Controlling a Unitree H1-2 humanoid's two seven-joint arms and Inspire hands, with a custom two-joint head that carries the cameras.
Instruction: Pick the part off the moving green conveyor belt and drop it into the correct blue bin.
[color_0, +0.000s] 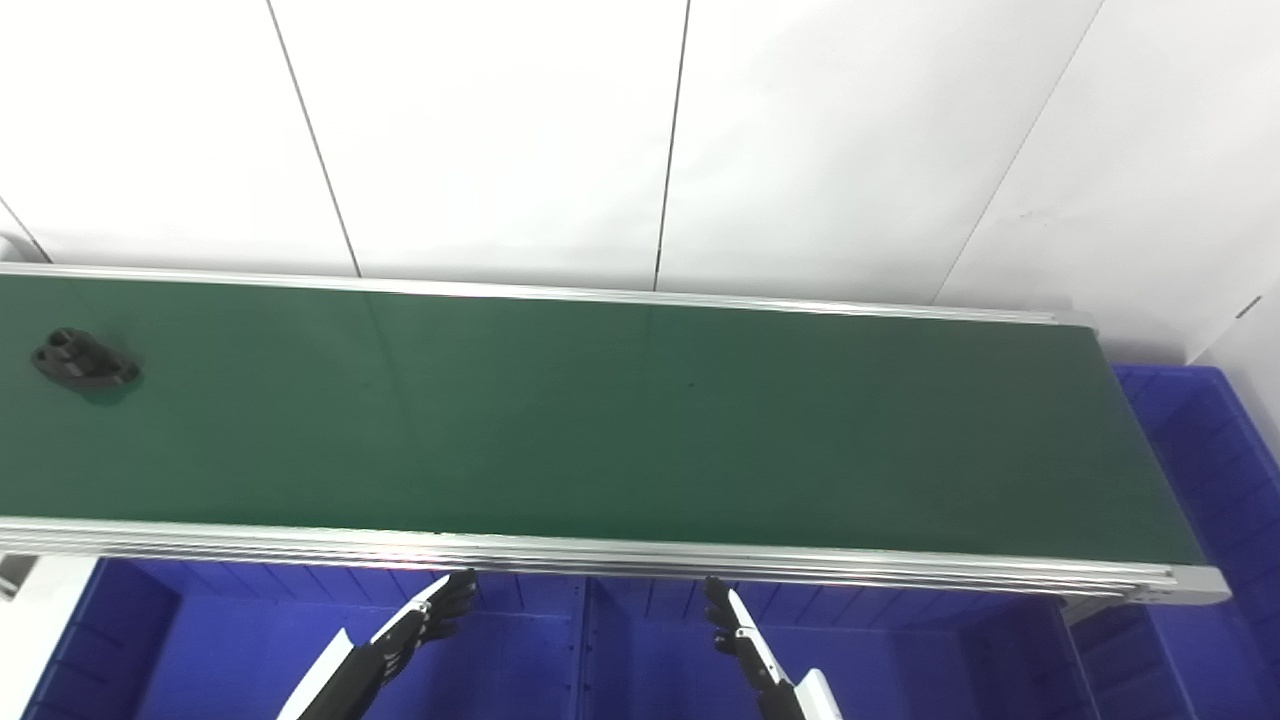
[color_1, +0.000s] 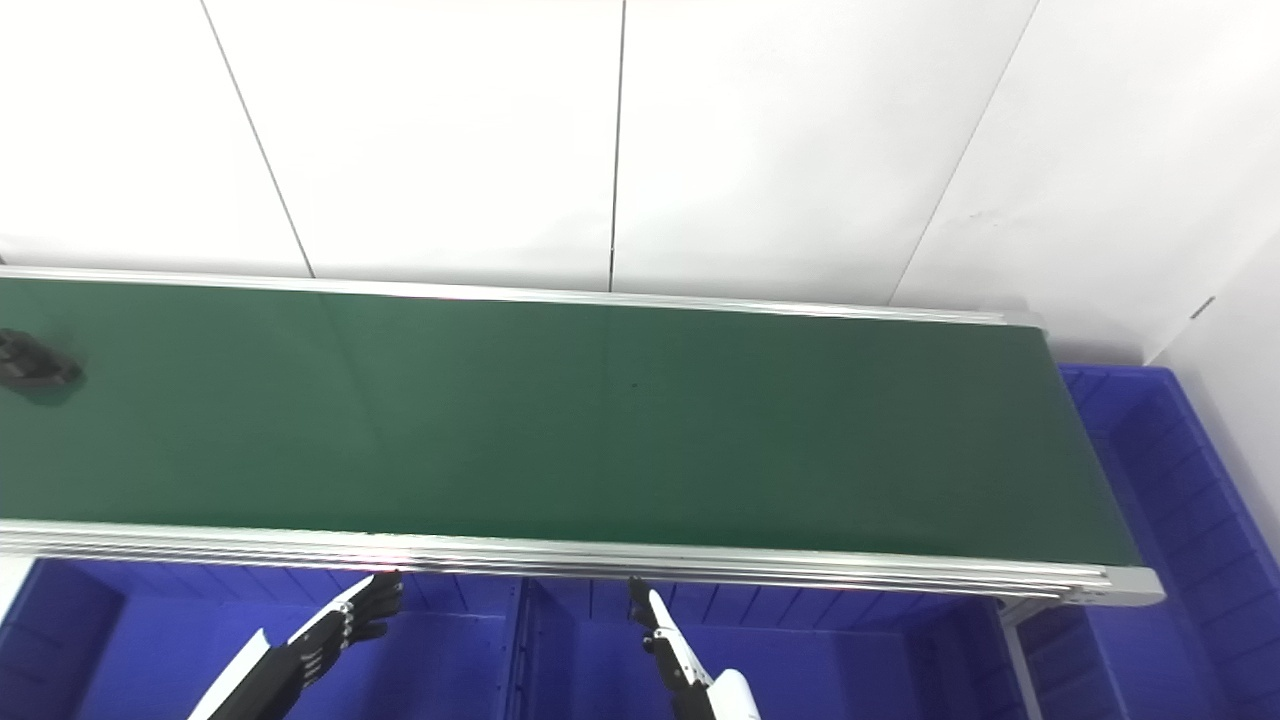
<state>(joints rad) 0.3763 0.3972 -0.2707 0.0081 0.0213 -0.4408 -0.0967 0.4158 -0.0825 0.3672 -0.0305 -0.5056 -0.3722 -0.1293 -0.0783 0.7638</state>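
Observation:
A small black part (color_0: 84, 360) with round bosses lies flat at the far left of the green conveyor belt (color_0: 620, 420); in the right eye view the part (color_1: 30, 365) is cut by the picture's left edge. My left hand (color_0: 425, 618) hovers below the belt's near rail, over the left blue bin (color_0: 250, 640), fingers straight and apart, holding nothing. My right hand (color_0: 735, 632) hovers over the neighbouring blue bin (color_0: 900, 650), also open and empty. Both hands are far to the right of the part.
The aluminium near rail (color_0: 600, 555) runs just above the fingertips. A divider wall (color_0: 583, 640) separates the two front bins. A third blue bin (color_0: 1210, 470) stands past the belt's right end. White wall panels stand behind the belt.

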